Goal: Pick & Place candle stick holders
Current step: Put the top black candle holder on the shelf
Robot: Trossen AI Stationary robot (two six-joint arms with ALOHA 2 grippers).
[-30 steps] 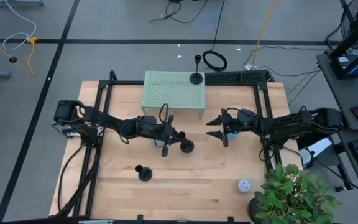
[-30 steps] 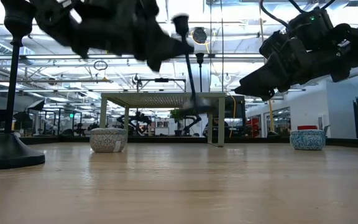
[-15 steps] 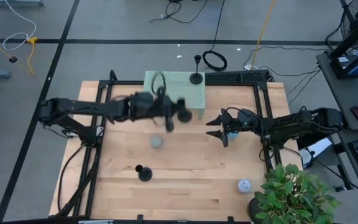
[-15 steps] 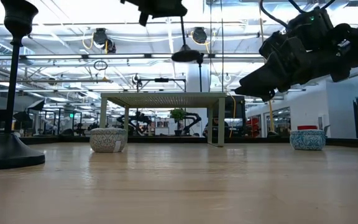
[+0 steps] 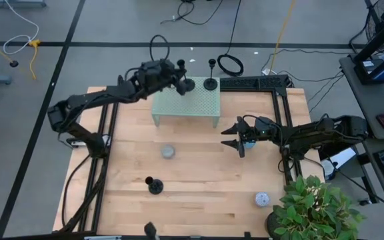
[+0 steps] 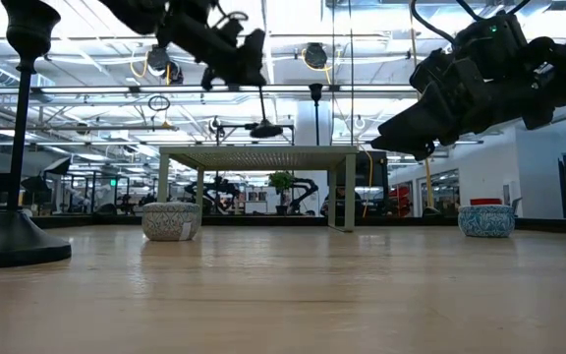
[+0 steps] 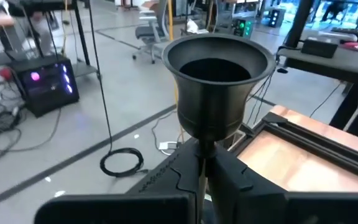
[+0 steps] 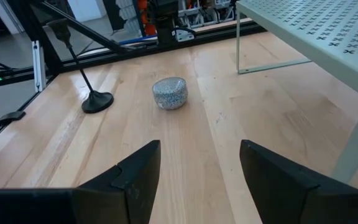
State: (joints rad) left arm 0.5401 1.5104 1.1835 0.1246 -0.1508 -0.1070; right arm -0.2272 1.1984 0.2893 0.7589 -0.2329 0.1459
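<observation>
My left gripper [image 5: 173, 73] is shut on a black candle stick holder [image 5: 186, 84] and holds it over the far side of the pale green perforated shelf [image 5: 185, 107]. Its cup stands large in the left wrist view [image 7: 218, 62]. A second holder [image 5: 210, 81] stands on its base at the shelf's far right corner. A third holder [image 5: 155, 185] stands on the table near the front; it also shows in the right wrist view [image 8: 95, 99]. My right gripper [image 5: 229, 137] is open and empty, above the table to the right of the shelf. My left gripper pinches the holder's thin stem [image 7: 202, 163] just below the cup, between its two fingers. The fingers come at it from the table's left, across the stem. The holder hangs upright below them, its dome base [image 6: 264, 129] clear above the shelf top.
A grey puck [image 5: 169, 152] lies on the table in front of the shelf, a blue puck [image 5: 249, 142] by my right gripper, and a whitish speckled puck [image 5: 262, 199] at the front right. A potted plant [image 5: 312, 207] overhangs the front right corner.
My left gripper has risen from the table's middle and gone toward the far edge with the holder, which has been lifted clear of the table, has come from tilted to upright and is now over the shelf. The grey puck that the arm covered now shows.
</observation>
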